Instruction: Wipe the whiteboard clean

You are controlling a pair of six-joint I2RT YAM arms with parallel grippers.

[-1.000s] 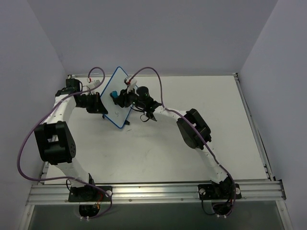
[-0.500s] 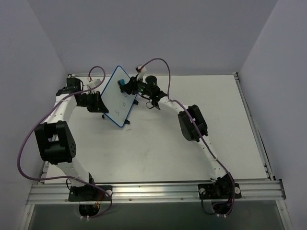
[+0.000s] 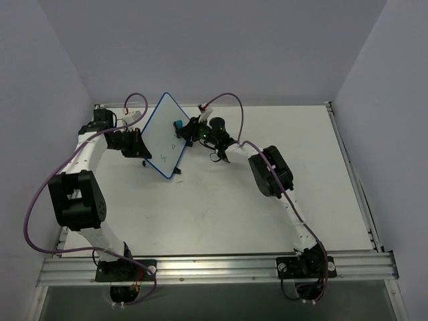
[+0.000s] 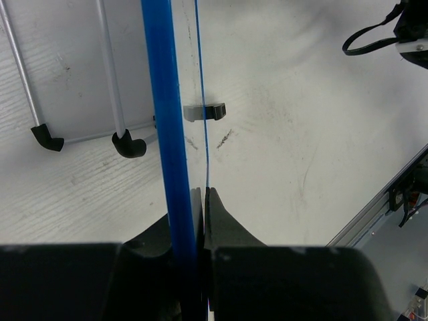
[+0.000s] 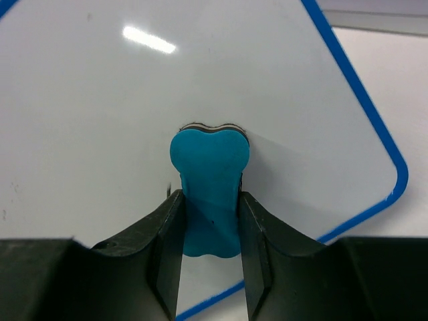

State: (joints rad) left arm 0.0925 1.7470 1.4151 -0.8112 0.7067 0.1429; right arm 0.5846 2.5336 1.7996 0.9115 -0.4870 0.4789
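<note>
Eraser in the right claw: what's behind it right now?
The whiteboard is right behind the eraser, apparently touching its felt edge. Whether any writing lies under the eraser cannot be seen; that patch is covered.

Lab cell: white table [image 3: 221, 214], aluminium rail [image 3: 214, 267]

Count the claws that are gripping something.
2. The left claw clamps the whiteboard by its blue frame edge; the right claw pinches the blue eraser, pressed to the board's white face.
</note>
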